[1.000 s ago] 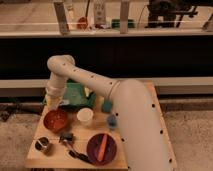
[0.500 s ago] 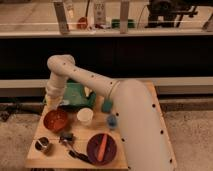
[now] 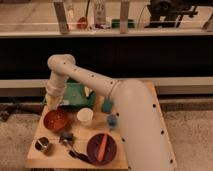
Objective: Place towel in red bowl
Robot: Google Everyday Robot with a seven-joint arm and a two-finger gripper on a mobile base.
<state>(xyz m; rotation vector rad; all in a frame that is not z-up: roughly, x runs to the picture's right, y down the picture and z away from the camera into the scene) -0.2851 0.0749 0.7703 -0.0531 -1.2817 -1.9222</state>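
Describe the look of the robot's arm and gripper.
The arm is a thick, smooth, cream-white tube with rounded joints and small dark dots along its shell; no cables show. The gripper, between the red bowl and green towel, looks pale too.

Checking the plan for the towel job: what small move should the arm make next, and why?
Probably open the shut gripper first, then lower it onto the towel's left edge to take hold of it. The towel lies on the table behind the red bowl, not in it, and the gripper hangs right at that edge, just beyond the bowl's far rim.
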